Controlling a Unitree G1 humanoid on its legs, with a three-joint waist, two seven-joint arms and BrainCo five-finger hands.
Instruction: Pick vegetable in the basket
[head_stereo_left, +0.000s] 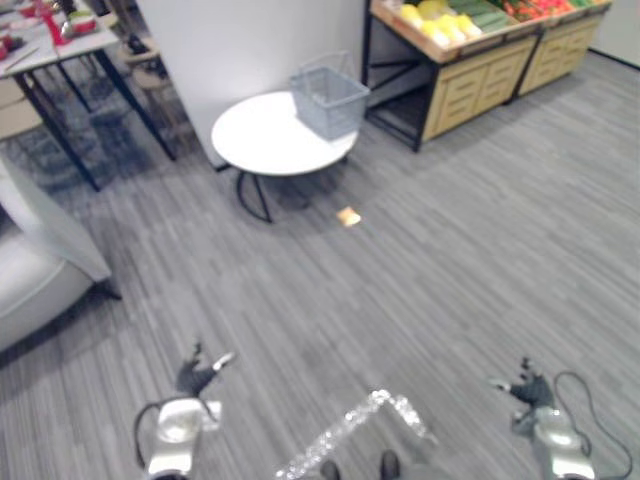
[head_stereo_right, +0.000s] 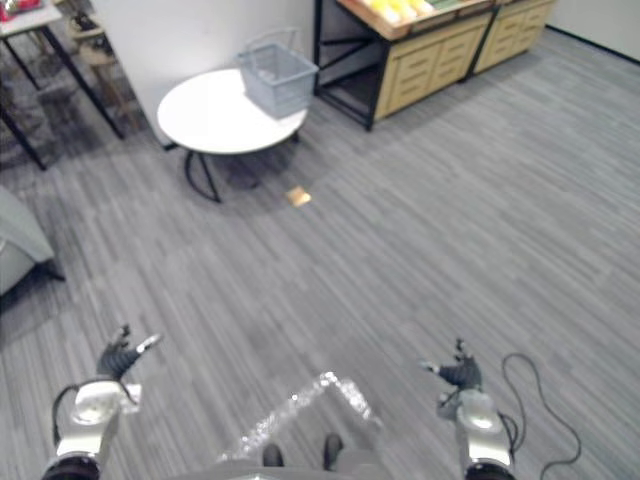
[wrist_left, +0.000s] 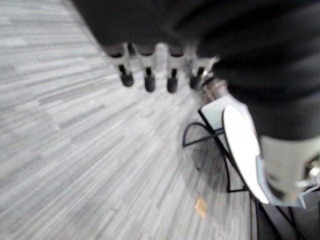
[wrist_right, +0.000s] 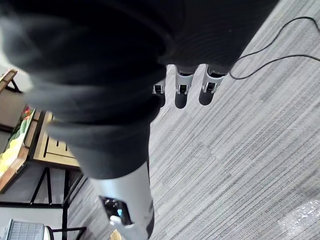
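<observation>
Grey plank floor spreads beneath our low left hand and right hand, both with fingers loose and empty. Far ahead of them a grey mesh basket sits on a round white table; yellow and green vegetables, partly cut off, fill a wooden stand beyond.

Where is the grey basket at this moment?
In the left eye view the grey basket stands on the far right part of the round white table, ahead of the robot, with the wooden produce stand to its right.
</observation>
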